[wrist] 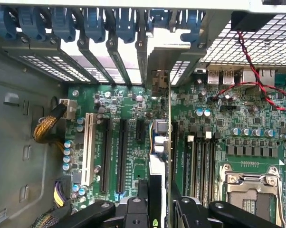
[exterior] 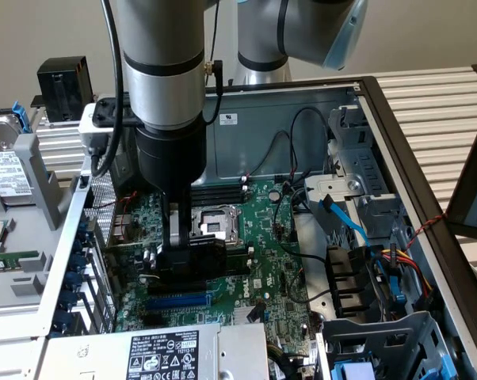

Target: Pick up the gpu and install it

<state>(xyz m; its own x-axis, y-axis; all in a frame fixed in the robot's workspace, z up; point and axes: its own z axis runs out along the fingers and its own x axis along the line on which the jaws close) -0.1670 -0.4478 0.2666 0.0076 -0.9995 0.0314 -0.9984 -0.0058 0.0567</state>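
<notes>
**Ana:** What is the biggest thing here?

**Ben:** The open computer case (exterior: 397, 134). The robot arm (exterior: 163, 71) reaches down into it. The top of the arm is cut off by the picture's edge.

**Ana:** What lies under the gripper?

**Ben:** The big green motherboard (exterior: 262, 237). The arm hides a good part of it.

**Ana:** Where is the gpu?

**Ben:** The gpu (exterior: 197, 265) is held in the gripper (exterior: 183, 257), which is closed on its two flat sides. It stands on its thin edge, low over the board. From the wrist you see it edge-on, a thin strip running away from the gripper.

**Ana:** Is it in a slot?

**Ben:** I cannot tell. The card hides what is right under it. Long black slots (wrist: 113, 152) lie just beside it.

**Ana:** Anything small?

**Ben:** A red and black wire (wrist: 259, 76), out past the gripper and off to one side.
</notes>
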